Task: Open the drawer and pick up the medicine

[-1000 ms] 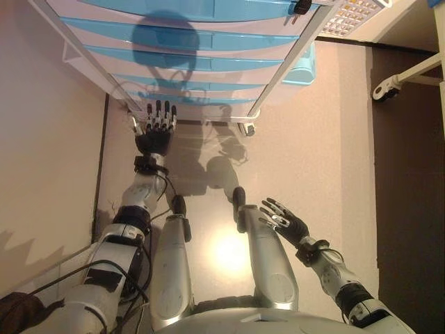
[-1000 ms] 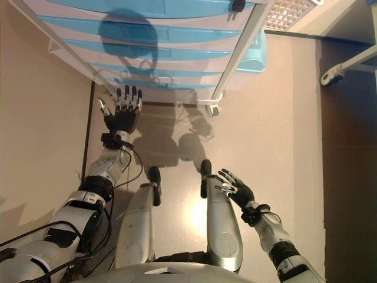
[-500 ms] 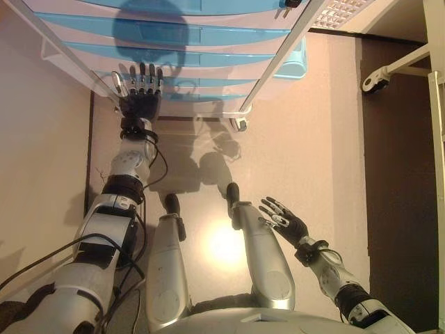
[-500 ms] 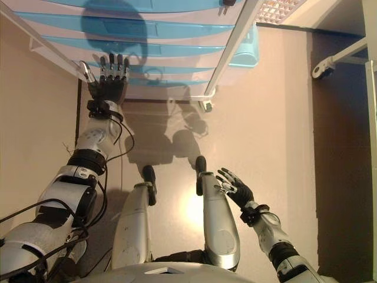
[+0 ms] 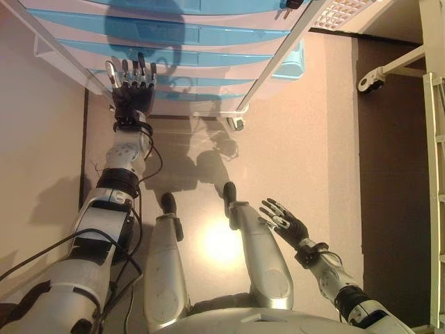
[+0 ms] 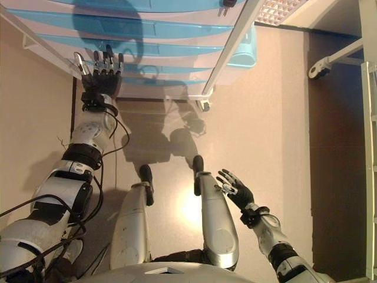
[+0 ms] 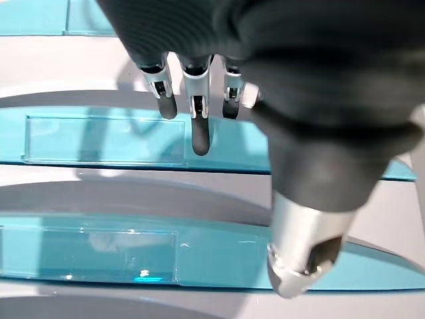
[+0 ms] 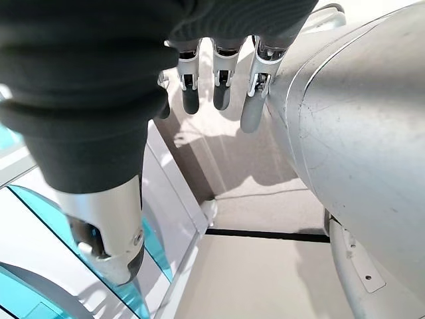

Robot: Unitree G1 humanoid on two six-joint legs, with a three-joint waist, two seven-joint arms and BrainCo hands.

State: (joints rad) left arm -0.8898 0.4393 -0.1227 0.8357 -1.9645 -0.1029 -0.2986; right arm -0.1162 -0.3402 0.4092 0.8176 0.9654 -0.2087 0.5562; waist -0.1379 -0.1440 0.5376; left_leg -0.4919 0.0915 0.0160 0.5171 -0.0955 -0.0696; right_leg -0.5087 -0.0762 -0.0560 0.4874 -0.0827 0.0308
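A white wheeled cabinet with several translucent blue drawer fronts (image 5: 208, 35) stands ahead, and every drawer is closed. My left hand (image 5: 132, 94) is stretched out to the lower drawers at the cabinet's left side, open. In the left wrist view its fingertips (image 7: 200, 136) hover close before a blue drawer front (image 7: 99, 139), with another drawer front (image 7: 86, 252) beside it; I cannot tell whether they touch. My right hand (image 5: 286, 224) hangs open beside my right thigh, holding nothing. No medicine shows in any view.
The cabinet rests on casters (image 5: 235, 123). A pale blue bin (image 5: 292, 62) sits behind its right post. A second wheeled white frame (image 5: 368, 80) and a white rack (image 5: 434, 174) stand on the right. A beige wall (image 5: 35, 139) runs along the left.
My left hand has moved forward from the cabinet's base to the lower drawer fronts as the arm stretched out. The view has shifted a little. The right hand has stayed put.
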